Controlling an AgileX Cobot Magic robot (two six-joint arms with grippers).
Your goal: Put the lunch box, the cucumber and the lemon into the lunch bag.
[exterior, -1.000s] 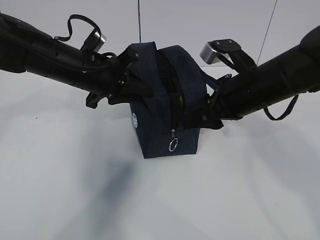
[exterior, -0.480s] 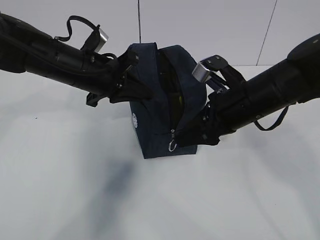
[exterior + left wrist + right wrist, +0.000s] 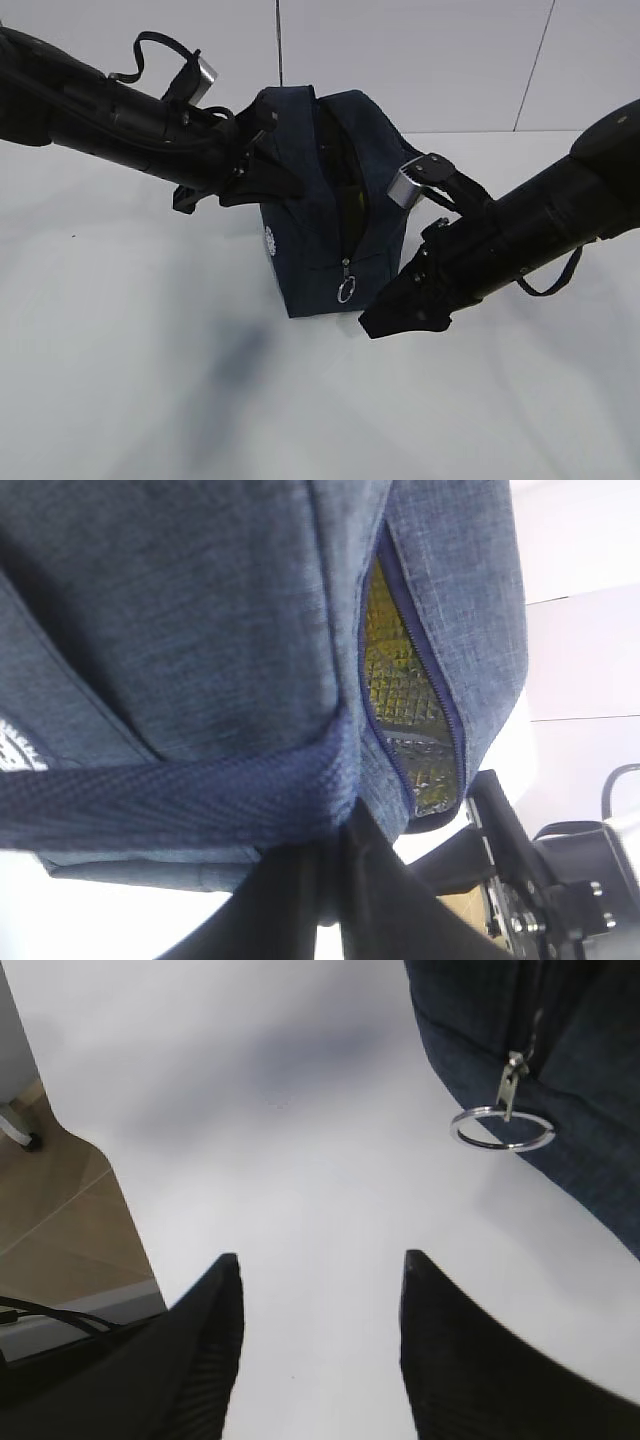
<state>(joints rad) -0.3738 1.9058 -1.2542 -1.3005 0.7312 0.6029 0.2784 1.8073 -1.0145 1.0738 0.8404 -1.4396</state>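
The navy lunch bag (image 3: 320, 215) stands upright at mid-table, its top zipper open. My left gripper (image 3: 262, 178) is shut on the bag's left handle strap (image 3: 180, 800), with its jaws closed at the strap (image 3: 335, 832). Foil lining with a yellow tint (image 3: 398, 685) shows through the opening; I cannot tell whether that is the lemon. The lunch box and cucumber are hidden. My right gripper (image 3: 385, 320) is open and empty just above the table, at the bag's front right corner. The metal ring pull (image 3: 345, 291) hangs nearby; the right wrist view shows it too (image 3: 502, 1128), beyond the gripper (image 3: 320, 1260).
The white table (image 3: 150, 380) spreads in front of and beside the bag. In the right wrist view the table's edge and a brown floor (image 3: 60, 1210) lie to the left, with a dark cable (image 3: 50, 1315) there. A pale wall stands behind.
My right gripper has drawn away from the bag's right side, moving down and forward to the table by the ring pull. The left gripper and bag have stayed put.
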